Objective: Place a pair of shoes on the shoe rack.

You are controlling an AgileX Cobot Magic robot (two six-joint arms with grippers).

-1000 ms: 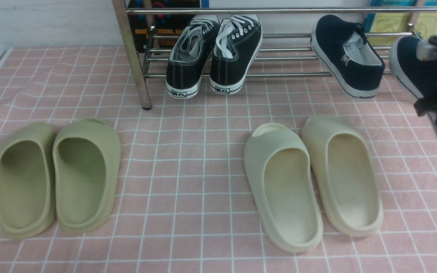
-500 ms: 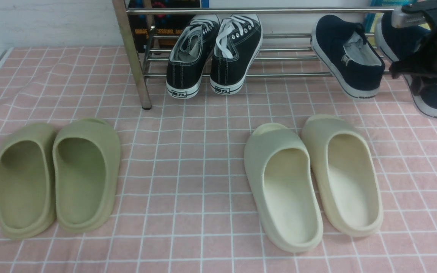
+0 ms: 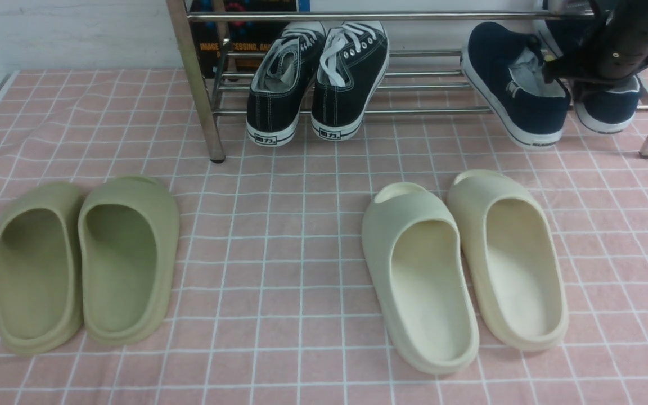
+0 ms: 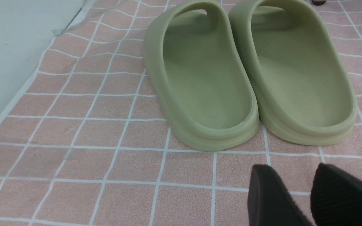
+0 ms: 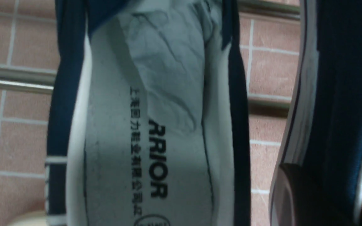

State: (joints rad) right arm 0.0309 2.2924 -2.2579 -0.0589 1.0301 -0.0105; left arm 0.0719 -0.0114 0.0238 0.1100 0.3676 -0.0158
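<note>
Pink-checked worktop (image 3: 268,360): at one o'clock, our right pincer (image 3: 571,81) pinches one navy shoe (image 3: 609,108); our left pincer (image 4: 293,169) stands spread. Excess sideways travel could dislodge its mate (image 3: 535,115).

Gap btwn black sneakers (image 3: 349,84) and left navy shoe (image 3: 518,84) open, reachable from front – rack's top bar (image 3: 369,16) blocks straight-down entry, cream slides (image 3: 422,281) sit in front.

In the front view, the shoe rack (image 3: 369,16) spans twelve o'clock, sneakers (image 3: 350,84) on its lower tubes, a book (image 3: 208,48) behind at eleven. Two slip-on shoes (image 3: 543,112) sit side by side at two; slides lie before the rack, one pair (image 3: 161,270) towards eight, another (image 3: 373,242) at four.
</note>
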